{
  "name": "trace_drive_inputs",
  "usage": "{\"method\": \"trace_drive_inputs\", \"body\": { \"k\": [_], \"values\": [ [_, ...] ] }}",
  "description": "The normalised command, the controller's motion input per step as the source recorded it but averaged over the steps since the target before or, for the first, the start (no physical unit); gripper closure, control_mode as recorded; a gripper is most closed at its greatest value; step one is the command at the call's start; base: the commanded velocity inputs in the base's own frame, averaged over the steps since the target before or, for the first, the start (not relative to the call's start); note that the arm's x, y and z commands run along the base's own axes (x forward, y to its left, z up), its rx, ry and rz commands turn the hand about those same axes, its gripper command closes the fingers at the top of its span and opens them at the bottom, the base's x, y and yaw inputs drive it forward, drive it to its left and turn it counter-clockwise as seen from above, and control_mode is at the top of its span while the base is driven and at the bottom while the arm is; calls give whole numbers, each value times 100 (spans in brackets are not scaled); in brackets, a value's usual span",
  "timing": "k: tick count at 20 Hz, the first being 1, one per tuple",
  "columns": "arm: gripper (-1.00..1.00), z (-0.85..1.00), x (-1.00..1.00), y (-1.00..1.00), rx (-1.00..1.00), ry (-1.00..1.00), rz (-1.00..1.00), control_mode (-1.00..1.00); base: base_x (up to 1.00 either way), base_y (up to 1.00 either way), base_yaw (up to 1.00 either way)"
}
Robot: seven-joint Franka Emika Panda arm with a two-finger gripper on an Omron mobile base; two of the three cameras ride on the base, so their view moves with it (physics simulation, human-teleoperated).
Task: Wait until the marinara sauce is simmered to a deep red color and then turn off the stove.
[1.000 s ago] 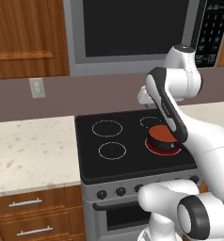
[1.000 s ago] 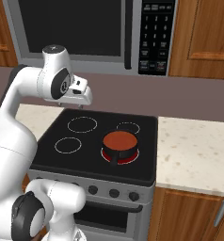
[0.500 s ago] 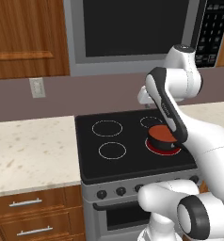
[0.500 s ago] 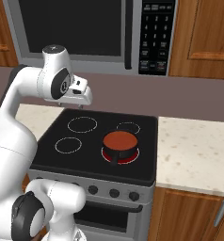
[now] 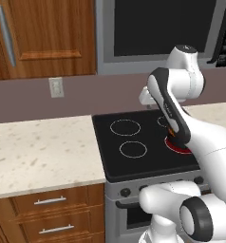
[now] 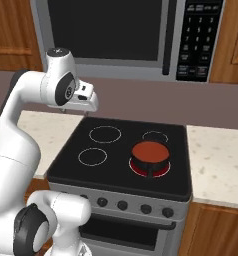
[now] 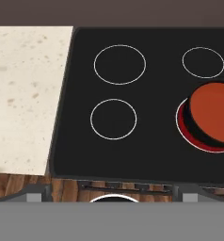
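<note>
The smooth orange-red marinara sauce (image 6: pixel 149 150) sits front-right on the black-glass steel stove (image 6: pixel 111 157); 3 burners lie bare. Jaw opening of the white two-finger gripper (image 6: pixel 86 99): cannot tell.

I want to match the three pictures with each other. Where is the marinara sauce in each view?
Left base view: marinara sauce at right of centre, mostly behind the arm.
Right base view: marinara sauce, right of centre.
Hand view: marinara sauce at the right edge.
Shared landmark: the glowing burner ring under its pan.

Microwave (image 6: pixel 116 37), speckled counter (image 5: pixel 39 152), wood cabinets (image 5: pixel 43 38)
</note>
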Motion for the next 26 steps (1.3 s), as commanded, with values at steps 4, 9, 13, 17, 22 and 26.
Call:
{"method": "trace_drive_inputs", "body": {
  "k": [4,9,13,17,22,26],
  "values": [
    [-100,0,0,0,0,0,0,100,0,51,-2],
    [-100,0,0,0,0,0,0,100,0,32,-2],
    [-100,0,0,0,0,0,0,100,0,25,0],
    [-100,0,0,0,0,0,0,100,4,25,0],
    [-100,0,0,0,0,0,0,100,9,21,-2],
    [-100,0,0,0,0,0,0,100,10,26,-4]
  ]
}}
